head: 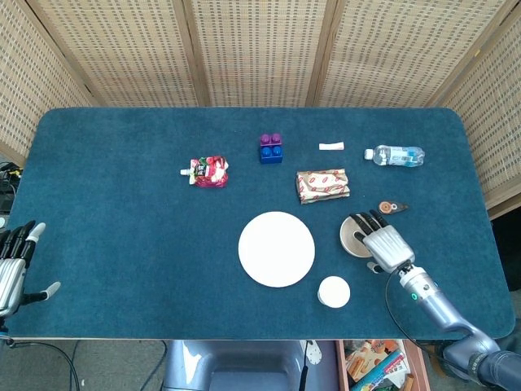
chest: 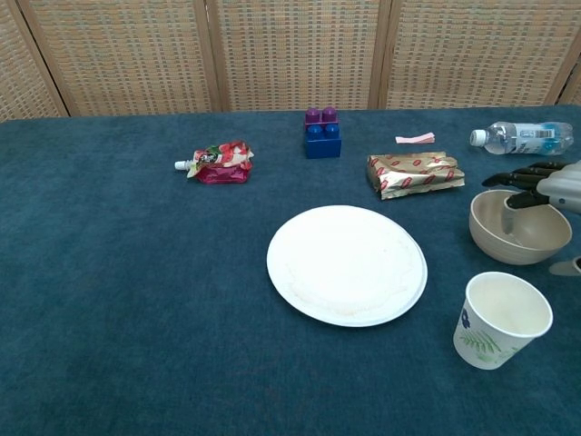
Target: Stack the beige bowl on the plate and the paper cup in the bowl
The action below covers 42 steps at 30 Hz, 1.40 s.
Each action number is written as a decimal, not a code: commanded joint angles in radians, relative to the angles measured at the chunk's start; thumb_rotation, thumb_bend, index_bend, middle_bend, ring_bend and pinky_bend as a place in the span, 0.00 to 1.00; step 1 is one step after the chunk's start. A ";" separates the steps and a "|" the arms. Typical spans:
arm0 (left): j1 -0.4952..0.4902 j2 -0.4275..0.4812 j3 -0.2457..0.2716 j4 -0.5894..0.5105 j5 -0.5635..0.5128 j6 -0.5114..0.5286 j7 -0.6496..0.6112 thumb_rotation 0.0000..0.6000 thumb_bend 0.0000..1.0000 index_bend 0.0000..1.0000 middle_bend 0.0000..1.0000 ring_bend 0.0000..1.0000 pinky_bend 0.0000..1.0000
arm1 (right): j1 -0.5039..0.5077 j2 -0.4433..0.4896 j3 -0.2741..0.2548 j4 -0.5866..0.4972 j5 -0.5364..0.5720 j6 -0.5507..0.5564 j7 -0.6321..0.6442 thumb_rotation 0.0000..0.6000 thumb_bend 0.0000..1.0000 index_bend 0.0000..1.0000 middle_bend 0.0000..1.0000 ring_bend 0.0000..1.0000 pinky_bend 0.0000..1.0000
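The right hand (head: 381, 243) lies over the beige bowl (chest: 508, 238), covering most of it in the head view. In the chest view most of its fingers (chest: 517, 176) are stretched out flat above the bowl's opening and far rim, with the thumb (chest: 567, 267) just outside the near wall. The index finger is bent, its tip down inside the bowl; whether any part of the hand actually touches the bowl cannot be told, and nothing is gripped. The bowl stands upright on the blue table (head: 122, 204), to the right of the white plate (head: 276, 248) and apart from it.

The paper cup (chest: 500, 320) stands upright and empty, in front of the bowl and just off the plate's right edge. The plate carries nothing.

The left hand (head: 14, 265) hovers at the table's near left edge, fingers apart and extended, holding nothing.

Further back on the table are a red pouch (head: 208, 172), a block of purple and blue bricks (head: 271, 149), a gold and red wrapped packet (head: 322, 185), a small pink slip (head: 330, 147), a water bottle (head: 395, 155) lying on its side, and a small brown item (head: 392, 207) just behind the bowl.
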 commanded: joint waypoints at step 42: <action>-0.024 0.003 -0.014 0.016 -0.059 -0.054 -0.014 1.00 0.00 0.00 0.00 0.00 0.00 | 0.300 -0.031 0.105 -0.264 -0.009 -0.085 -0.092 1.00 0.54 0.58 0.00 0.00 0.00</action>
